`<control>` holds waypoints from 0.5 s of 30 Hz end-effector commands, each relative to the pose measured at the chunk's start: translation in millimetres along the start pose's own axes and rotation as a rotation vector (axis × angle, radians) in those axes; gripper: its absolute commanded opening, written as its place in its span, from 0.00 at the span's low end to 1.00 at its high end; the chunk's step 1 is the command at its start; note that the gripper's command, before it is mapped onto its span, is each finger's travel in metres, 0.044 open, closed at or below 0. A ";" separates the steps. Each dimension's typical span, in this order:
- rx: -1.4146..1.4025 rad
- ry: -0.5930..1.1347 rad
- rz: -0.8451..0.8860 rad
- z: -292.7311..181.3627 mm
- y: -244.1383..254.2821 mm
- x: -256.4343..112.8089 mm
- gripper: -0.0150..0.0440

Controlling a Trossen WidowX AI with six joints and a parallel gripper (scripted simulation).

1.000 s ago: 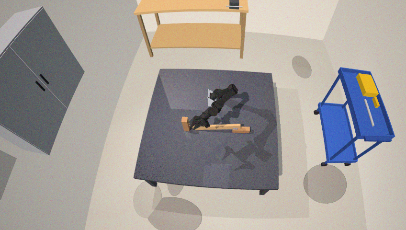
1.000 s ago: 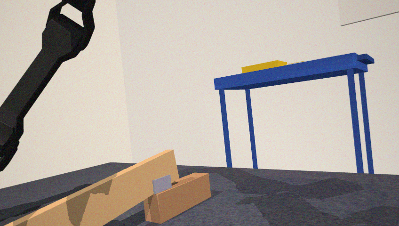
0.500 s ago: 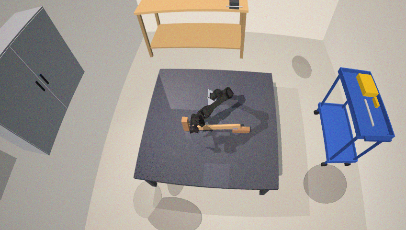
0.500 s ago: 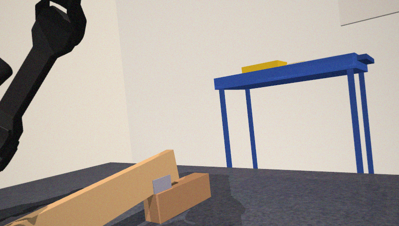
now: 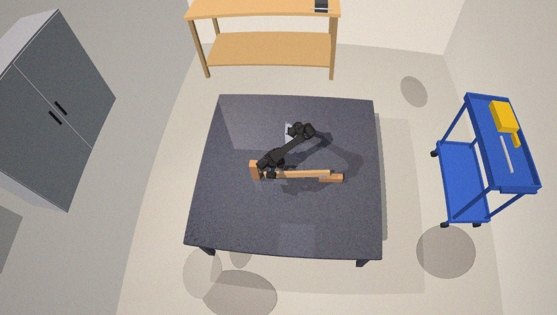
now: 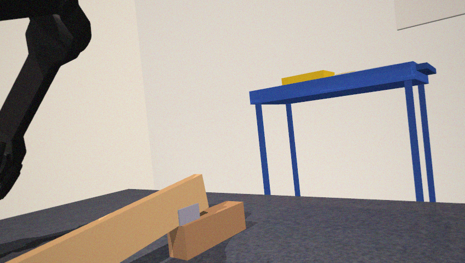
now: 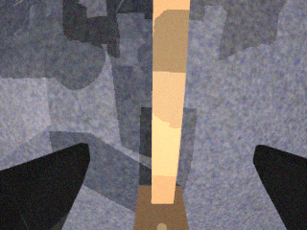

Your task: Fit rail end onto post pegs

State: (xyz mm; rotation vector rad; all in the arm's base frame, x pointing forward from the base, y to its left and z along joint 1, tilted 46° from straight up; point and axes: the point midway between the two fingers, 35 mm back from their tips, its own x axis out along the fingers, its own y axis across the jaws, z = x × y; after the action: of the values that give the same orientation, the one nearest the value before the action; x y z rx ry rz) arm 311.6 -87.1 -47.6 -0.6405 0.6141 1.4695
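The wooden rail [image 5: 305,173] [image 6: 130,224] [image 7: 168,96] slopes up from its near end, low by the post, to its far end at the footboard block [image 5: 335,178] [image 6: 216,229]. The grey bracket plate [image 6: 188,214] stands beside the rail's far part. The short post [image 5: 254,170] [image 7: 149,211] stands just beyond the rail's near end; one round peg [image 7: 161,226] shows at the wrist view's bottom edge. My gripper [image 5: 270,174] [image 7: 174,153] is open and empty, above the rail's near part. In the wrist view the rail runs between the spread fingers. The rail's end holes are hidden.
The dark table [image 5: 332,226] carries the arm's base [image 5: 288,134] behind the rail. Away from the table are a blue cart [image 5: 461,183] [image 6: 326,89] with yellow boxes, a wooden workbench [image 5: 269,48] and a grey cabinet [image 5: 70,81].
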 end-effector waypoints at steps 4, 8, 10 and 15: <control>0.000 -0.017 0.008 4.8 2.0 8.0 1.00; 0.000 -0.017 0.008 4.7 1.5 14.6 1.00; 0.000 -0.017 0.008 4.6 1.3 17.9 1.00; 0.000 -0.017 0.008 4.7 0.9 26.0 1.00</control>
State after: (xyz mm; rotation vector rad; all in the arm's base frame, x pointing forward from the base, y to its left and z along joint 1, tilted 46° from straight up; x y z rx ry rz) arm 313.0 -71.9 -57.9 -0.6401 0.6018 1.4748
